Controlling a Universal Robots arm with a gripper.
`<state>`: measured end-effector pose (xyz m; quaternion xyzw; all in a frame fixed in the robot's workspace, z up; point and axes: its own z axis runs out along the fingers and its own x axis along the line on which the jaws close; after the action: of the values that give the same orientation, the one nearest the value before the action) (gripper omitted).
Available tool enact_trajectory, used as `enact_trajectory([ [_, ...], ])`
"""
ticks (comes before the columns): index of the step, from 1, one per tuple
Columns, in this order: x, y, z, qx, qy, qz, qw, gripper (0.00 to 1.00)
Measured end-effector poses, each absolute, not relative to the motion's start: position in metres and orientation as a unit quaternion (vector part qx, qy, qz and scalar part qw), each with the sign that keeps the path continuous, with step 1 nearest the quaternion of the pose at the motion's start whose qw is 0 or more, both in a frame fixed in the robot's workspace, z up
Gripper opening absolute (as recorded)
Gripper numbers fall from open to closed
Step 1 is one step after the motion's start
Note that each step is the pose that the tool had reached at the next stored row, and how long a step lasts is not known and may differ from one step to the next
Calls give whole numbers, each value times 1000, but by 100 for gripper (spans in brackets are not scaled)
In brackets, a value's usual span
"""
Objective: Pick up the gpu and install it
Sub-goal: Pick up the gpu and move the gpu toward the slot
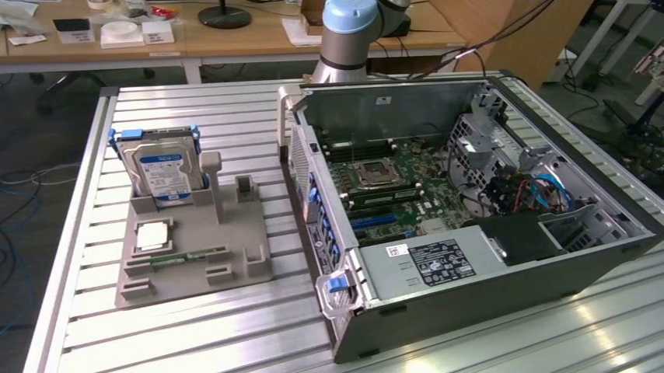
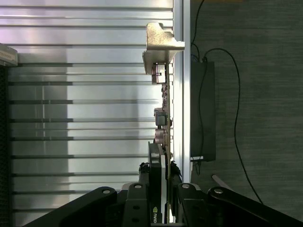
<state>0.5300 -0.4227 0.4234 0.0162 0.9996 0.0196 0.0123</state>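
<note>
The wrist view shows my gripper (image 2: pixel 161 210) shut on the gpu (image 2: pixel 163 123), a thin card seen edge-on. Its black cooler sits between the black fingers (image 2: pixel 137 203), and its silver end bracket (image 2: pixel 161 45) points away from me. The card hangs above the slatted aluminium table (image 2: pixel 85 118), close to the table's edge (image 2: pixel 182 94). In the exterior view the open computer case (image 1: pixel 581 256) lies on its side, showing the green motherboard (image 1: pixel 400 175) and blue expansion slots (image 1: pixel 375 223).
A grey parts fixture (image 1: pixel 192 264) on the exterior view's left holds an upright silver hard drive (image 1: pixel 161 167) and a narrow green memory strip (image 1: pixel 186 255). The arm's base (image 1: pixel 353 31) stands behind the case. Beyond the table edge, a black box (image 2: pixel 203 109) and cables lie on the floor.
</note>
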Motion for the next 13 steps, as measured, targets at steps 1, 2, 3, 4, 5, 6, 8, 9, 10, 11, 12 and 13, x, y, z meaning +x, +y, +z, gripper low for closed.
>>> enact_trajectory([
  [1,530,-423,423,16,1000,20,12,26],
  [2,530,-423,423,16,1000,20,12,26],
  [3,530,-423,423,16,1000,20,12,26],
  [4,529,-423,423,16,1000,20,12,26],
  [5,528,-423,423,16,1000,20,12,26],
  [6,524,-423,423,16,1000,20,12,26],
  [8,516,-423,423,16,1000,20,12,26],
  [9,511,-423,423,16,1000,20,12,26],
  [10,507,-423,423,16,1000,20,12,26],
  [11,503,-422,423,16,1000,20,12,26],
  [12,498,-422,423,16,1000,20,12,26],
  [13,493,-422,423,16,1000,20,12,26],
])
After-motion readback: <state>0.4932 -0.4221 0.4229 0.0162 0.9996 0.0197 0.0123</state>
